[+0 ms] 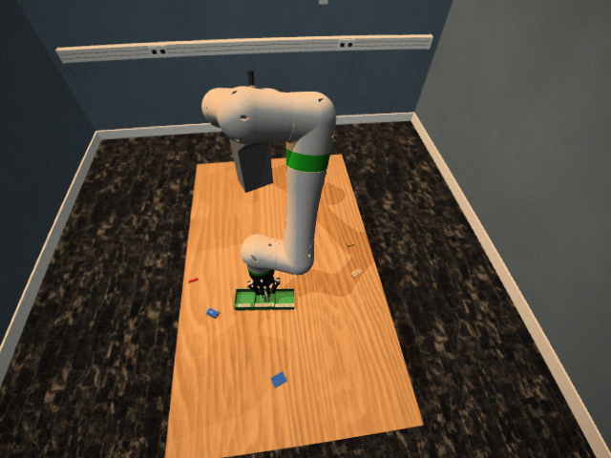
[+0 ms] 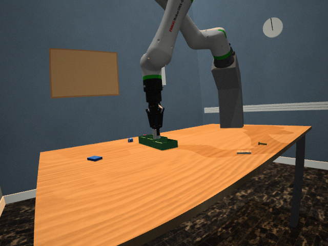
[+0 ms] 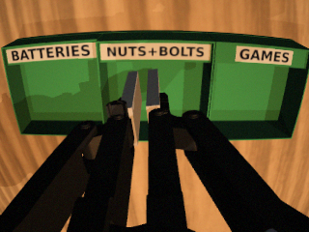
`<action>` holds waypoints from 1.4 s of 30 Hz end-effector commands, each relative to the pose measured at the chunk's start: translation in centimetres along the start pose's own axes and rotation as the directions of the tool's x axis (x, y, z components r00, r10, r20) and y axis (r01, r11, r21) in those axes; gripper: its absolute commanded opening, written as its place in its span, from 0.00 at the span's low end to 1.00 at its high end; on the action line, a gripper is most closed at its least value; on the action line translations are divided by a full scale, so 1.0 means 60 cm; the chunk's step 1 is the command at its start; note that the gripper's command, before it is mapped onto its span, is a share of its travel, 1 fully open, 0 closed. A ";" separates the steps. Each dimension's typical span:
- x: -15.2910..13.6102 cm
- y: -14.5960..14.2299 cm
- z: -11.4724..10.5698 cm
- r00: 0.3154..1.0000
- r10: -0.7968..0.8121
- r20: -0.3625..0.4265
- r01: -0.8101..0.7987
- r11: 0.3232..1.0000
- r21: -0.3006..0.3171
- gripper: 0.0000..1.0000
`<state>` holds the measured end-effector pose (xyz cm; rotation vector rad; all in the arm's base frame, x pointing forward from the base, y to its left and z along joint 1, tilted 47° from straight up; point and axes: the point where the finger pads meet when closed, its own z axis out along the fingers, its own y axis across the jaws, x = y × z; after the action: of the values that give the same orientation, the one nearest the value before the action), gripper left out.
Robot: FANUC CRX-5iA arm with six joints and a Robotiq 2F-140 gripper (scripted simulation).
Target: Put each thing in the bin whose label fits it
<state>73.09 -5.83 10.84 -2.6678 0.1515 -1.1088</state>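
Observation:
My gripper (image 1: 266, 298) (image 2: 157, 137) (image 3: 145, 85) points down over the middle bin, NUTS+BOLTS (image 3: 188, 89). Its fingers stand close together with a thin gap, and I see nothing between them. How deep the tips reach is hard to tell. BATTERIES (image 1: 284, 297) (image 3: 60, 92) and GAMES (image 1: 243, 297) (image 3: 251, 92) look empty. A bolt-like thing (image 1: 350, 244) (image 2: 262, 143) and a pale piece (image 1: 356, 272) (image 2: 244, 152) lie on the right. A small red bar (image 1: 193, 280), a patterned blue block (image 1: 212, 313) (image 2: 130, 140) and a flat blue square (image 1: 279, 379) (image 2: 95, 158) lie elsewhere on the table.
The three joined green bins (image 2: 169, 145) stand flat on the wooden table (image 1: 335, 355) (image 2: 148, 185). The red bar lies near the table's left edge in the top view, the bolt-like thing and pale piece near its right edge. The grey pedestal (image 1: 254, 167) (image 2: 230, 105) stands at the back.

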 end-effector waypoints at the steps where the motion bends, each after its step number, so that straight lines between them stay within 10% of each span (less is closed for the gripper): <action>1: 0.000 0.000 0.000 1.000 0.000 0.000 0.000 1.000 0.000 0.15; 42: 0.000 0.000 -0.088 1.000 0.000 0.000 0.000 1.000 0.000 0.15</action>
<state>69.94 -6.67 13.87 -2.6678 0.1514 -1.1090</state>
